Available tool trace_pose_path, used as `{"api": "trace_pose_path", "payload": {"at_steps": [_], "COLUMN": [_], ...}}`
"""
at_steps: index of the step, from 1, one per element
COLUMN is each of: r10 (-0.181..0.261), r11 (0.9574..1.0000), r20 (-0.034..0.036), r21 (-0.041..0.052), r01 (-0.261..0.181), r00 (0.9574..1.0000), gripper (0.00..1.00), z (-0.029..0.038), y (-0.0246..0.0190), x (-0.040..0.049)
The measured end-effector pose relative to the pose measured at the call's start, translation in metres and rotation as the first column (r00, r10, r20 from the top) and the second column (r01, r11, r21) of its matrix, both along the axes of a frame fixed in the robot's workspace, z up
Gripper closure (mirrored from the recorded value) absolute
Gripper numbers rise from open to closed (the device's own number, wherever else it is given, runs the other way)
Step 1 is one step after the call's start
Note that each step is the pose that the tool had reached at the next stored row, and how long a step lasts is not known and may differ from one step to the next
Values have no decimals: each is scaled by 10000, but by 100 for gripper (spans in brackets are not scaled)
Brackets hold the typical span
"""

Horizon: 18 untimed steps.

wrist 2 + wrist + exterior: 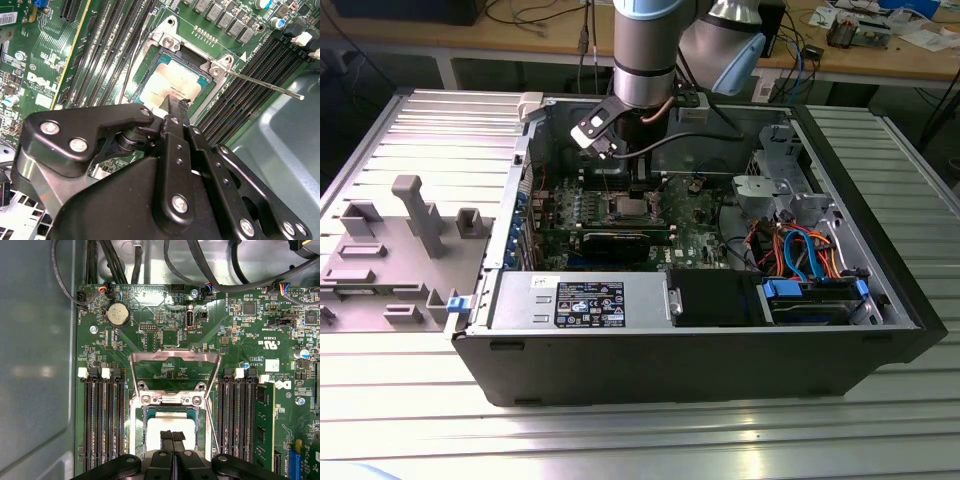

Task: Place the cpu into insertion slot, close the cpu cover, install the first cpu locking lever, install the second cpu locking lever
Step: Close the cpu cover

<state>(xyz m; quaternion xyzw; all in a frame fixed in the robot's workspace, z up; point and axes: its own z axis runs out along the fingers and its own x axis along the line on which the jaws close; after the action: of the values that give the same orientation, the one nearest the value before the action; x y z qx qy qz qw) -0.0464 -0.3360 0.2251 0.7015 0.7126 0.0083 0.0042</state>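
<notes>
The cpu (pixel 167 424), a silver square chip, lies in the insertion slot (pixel 172 399) of the green motherboard (pixel 695 235); it also appears as cpu (pixel 167 82) in the second wrist view. My gripper (pixel 172 436) is shut, with its black fingertips (pixel 175 106) together over the chip's top; I cannot tell whether they touch it. The cpu cover (pixel 175 356) is swung open behind the slot, and the board shows through its window. One locking lever (pixel 265 84) sticks out sideways, unlatched. A second thin lever (pixel 131 65) runs along the slot's other side. In the exterior view my gripper (pixel 638 188) reaches down into the case.
Long black memory slots (pixel 102 420) flank the socket on both sides. The open computer case (pixel 680 350) holds a power supply (pixel 580 300), a drive bay (pixel 815 300) and orange and blue cables (pixel 800 250). A grey fixture (pixel 390 250) lies at the exterior view's left.
</notes>
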Motion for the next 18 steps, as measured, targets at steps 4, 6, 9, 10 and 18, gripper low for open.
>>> {"api": "trace_pose_path", "payload": {"at_steps": [4, 6, 9, 10, 18], "r10": [0, 0, 0, 0, 0], "r11": [10000, 10000, 10000, 10000, 10000], "r20": [-1, 0, 0, -1, 0], "r21": [-3, -1, -4, -6, -22], "r01": [0, 0, 0, 0, 0], "r00": [10000, 10000, 10000, 10000, 10000], "gripper": [89, 89, 89, 89, 89], "z": [15, 34, 76, 83, 125], "y": [0, 0, 0, 0, 0], "x": [0, 0, 0, 0, 0]}}
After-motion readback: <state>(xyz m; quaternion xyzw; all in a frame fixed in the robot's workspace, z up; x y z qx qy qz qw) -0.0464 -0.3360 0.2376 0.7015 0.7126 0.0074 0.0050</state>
